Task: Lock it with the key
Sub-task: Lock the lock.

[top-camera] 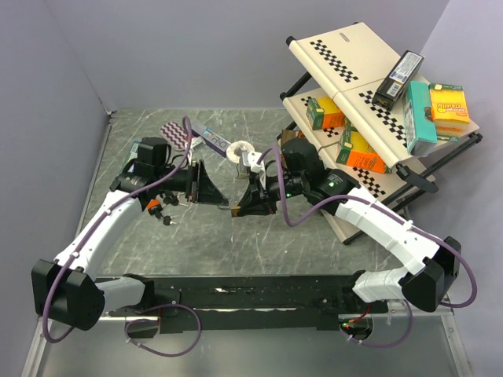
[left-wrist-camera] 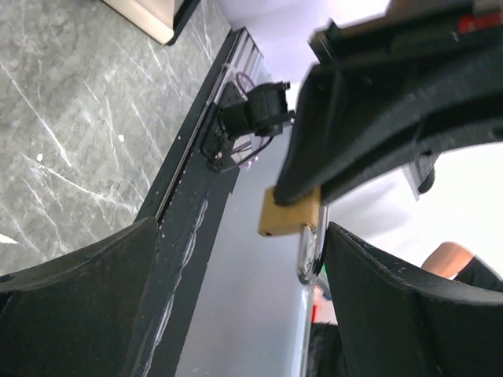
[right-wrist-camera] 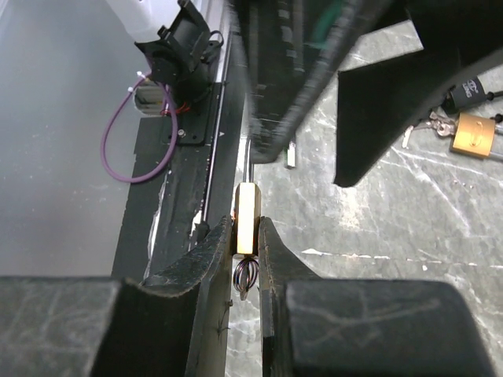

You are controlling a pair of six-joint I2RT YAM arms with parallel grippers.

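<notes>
My right gripper (right-wrist-camera: pixel 246 228) is shut on a small brass padlock (right-wrist-camera: pixel 247 210), which it holds above the table, edge-on between the fingers. A key ring (right-wrist-camera: pixel 246 273) hangs from the lock's base between the fingers; the key itself is hard to make out. The silver shackle (left-wrist-camera: pixel 309 255) points toward my left gripper (left-wrist-camera: pixel 244 314), which is open and wide; the shackle lies just beside its right finger (left-wrist-camera: pixel 409 306). In the top view the two grippers (top-camera: pixel 212 188) (top-camera: pixel 244 206) meet mid-table with the padlock (top-camera: pixel 235 210) between them.
A second brass padlock with keys (right-wrist-camera: pixel 474 135) lies on the marble table (top-camera: pixel 236 236) near the left arm, also seen in the top view (top-camera: pixel 163 212). A white tape roll (top-camera: pixel 240 151) sits behind the grippers. A tilted rack with boxes (top-camera: pixel 369 94) stands at the right.
</notes>
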